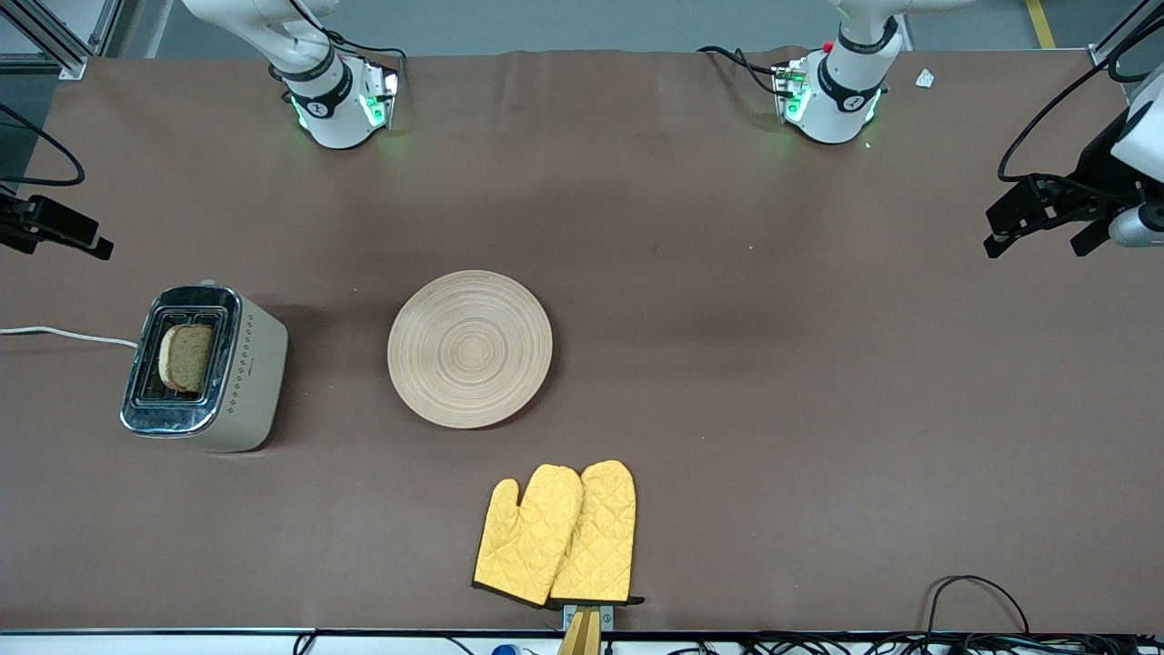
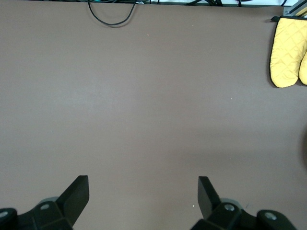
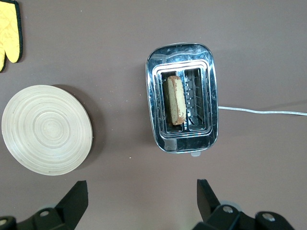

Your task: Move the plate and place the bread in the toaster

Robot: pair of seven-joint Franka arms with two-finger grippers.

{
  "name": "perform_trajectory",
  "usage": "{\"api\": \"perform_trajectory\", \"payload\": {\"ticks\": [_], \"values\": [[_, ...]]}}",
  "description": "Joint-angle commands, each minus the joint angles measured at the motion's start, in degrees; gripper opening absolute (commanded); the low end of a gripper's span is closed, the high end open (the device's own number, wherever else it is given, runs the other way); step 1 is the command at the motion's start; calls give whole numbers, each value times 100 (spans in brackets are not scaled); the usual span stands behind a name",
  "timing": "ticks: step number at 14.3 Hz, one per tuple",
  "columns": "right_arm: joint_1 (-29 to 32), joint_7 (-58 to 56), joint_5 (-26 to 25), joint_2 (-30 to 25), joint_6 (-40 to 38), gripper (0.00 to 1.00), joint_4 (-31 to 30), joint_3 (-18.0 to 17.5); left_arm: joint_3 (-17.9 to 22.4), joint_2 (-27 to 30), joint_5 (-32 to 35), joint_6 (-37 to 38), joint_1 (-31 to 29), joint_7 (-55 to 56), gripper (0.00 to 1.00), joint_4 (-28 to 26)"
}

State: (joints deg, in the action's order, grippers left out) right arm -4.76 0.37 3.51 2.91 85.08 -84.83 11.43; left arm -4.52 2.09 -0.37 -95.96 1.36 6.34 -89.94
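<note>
The toaster [image 1: 247, 377] stands toward the right arm's end of the table, its white cord [image 1: 64, 335] running off the edge. The bread [image 1: 186, 357] stands upright in one of its slots and sticks out a little. The wooden plate [image 1: 470, 348] lies bare mid-table beside the toaster. My right gripper [image 1: 82, 238] is open and empty, high above the table's end by the toaster. In the right wrist view the toaster [image 3: 182, 52], the bread [image 3: 175, 100] and the plate [image 3: 46, 129] lie below the right gripper [image 3: 142, 187]. My left gripper [image 1: 1041, 238] is open and empty over bare table [image 2: 143, 184].
Two yellow oven mitts [image 1: 556, 535] lie near the table's front edge, nearer to the front camera than the plate; they also show in the left wrist view [image 2: 288, 50] and the right wrist view [image 3: 9, 31]. Black cables [image 1: 978, 591] run along the front edge.
</note>
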Motion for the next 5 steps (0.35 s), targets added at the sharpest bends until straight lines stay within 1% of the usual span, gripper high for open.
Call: {"api": "perform_trajectory", "payload": {"ticks": [1, 5], "values": [[-68, -55, 53, -98, 53, 100, -86, -1, 30, -33, -16, 42, 5, -28, 100, 100], [-60, -55, 36, -98, 44, 100, -95, -1, 39, -69, 2, 42, 14, 25, 100, 214]]}}
